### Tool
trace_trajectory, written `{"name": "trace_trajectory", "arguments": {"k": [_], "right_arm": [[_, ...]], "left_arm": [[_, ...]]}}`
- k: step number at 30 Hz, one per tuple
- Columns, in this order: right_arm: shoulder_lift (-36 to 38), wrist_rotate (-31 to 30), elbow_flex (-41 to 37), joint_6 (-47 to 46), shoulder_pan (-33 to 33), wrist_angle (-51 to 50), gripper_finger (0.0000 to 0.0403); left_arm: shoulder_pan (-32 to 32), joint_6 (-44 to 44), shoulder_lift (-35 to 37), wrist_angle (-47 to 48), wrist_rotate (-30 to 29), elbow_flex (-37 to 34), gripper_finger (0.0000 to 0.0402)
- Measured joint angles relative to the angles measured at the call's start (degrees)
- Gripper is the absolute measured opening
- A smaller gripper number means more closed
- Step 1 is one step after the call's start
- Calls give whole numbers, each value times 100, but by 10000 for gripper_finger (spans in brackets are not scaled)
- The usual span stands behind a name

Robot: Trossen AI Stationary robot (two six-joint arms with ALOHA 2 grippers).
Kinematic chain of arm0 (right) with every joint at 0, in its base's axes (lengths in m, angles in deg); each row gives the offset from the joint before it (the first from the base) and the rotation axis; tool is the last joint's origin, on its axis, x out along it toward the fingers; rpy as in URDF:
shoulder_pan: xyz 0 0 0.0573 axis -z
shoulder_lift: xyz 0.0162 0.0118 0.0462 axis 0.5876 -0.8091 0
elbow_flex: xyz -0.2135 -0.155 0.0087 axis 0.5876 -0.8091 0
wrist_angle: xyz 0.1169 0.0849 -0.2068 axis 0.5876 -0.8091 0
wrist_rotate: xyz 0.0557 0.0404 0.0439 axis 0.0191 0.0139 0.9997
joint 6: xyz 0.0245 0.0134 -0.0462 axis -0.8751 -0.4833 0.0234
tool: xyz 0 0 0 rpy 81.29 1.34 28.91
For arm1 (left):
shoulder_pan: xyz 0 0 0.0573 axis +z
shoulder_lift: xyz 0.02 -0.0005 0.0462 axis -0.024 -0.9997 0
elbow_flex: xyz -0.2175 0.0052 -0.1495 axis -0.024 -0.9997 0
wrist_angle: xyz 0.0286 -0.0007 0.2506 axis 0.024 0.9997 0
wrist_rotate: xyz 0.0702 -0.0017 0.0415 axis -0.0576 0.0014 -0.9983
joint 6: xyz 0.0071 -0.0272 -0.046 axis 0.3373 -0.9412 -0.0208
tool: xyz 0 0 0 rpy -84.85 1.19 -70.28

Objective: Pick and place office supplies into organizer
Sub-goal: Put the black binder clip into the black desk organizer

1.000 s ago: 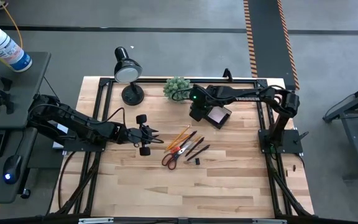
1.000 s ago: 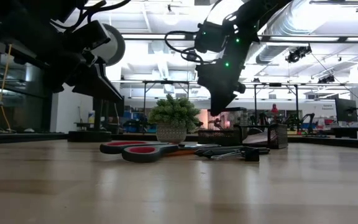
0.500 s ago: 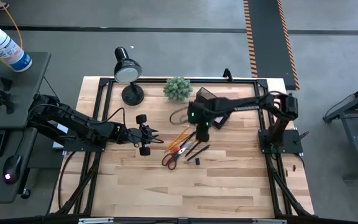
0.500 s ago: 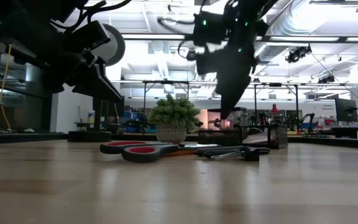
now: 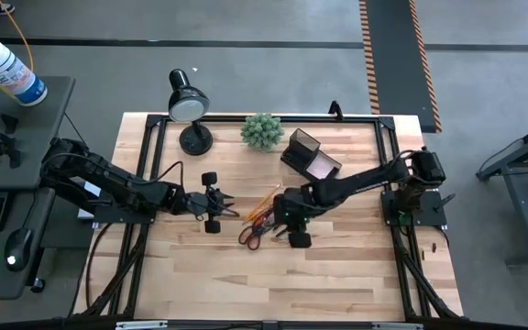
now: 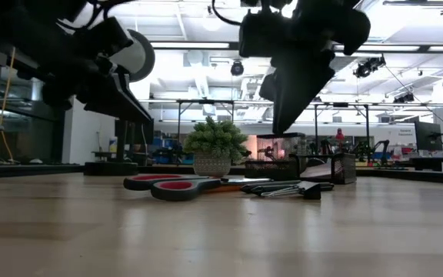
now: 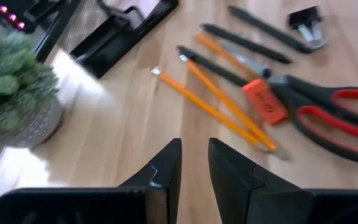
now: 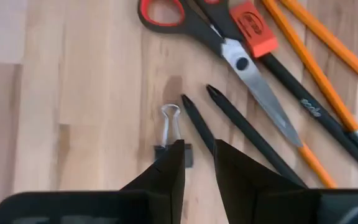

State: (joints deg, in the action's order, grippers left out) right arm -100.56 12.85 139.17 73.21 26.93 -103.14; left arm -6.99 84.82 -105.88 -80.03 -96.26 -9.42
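High view, looking straight down on a light wooden table (image 5: 337,275): the right arm reaches across from the right edge toward the table's middle, and its right gripper (image 5: 287,223) hangs over a small heap of office supplies. The right wrist view shows its two dark fingers (image 8: 166,171) nearly closed, with only a narrow gap and nothing between them. A black binder clip (image 8: 171,134) with a silver wire handle lies on the wood just past the fingertips, beside two dark pens (image 8: 241,134). Next to them lie red-and-black-handled scissors (image 8: 229,46), an orange eraser (image 8: 252,26) and thin orange pencils (image 8: 328,46), all flat on the table.

The left gripper (image 5: 216,203) waits to the left of the heap, near it but not touching. In the left wrist view its fingers (image 7: 163,171) are also close together with a slim gap, empty, pointing toward the pencils (image 7: 216,106) and scissors (image 7: 328,118).

The dark organizer (image 5: 308,154) stands toward the back of the table, right of centre and well apart from the heap, with a pink pad (image 5: 322,168) showing in its low tray. A green plant ball (image 5: 262,130) sits just left of the organizer, and a black desk lamp (image 5: 189,105) stands farther left at the back.
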Motion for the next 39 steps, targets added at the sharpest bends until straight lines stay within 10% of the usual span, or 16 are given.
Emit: {"name": "trace_trajectory", "arguments": {"k": [39], "right_arm": [[-1060, -140, 4, -8, -522, 334, 45]], "left_arm": [[-1153, -348, 0, 83, -679, 2, 67]]}}
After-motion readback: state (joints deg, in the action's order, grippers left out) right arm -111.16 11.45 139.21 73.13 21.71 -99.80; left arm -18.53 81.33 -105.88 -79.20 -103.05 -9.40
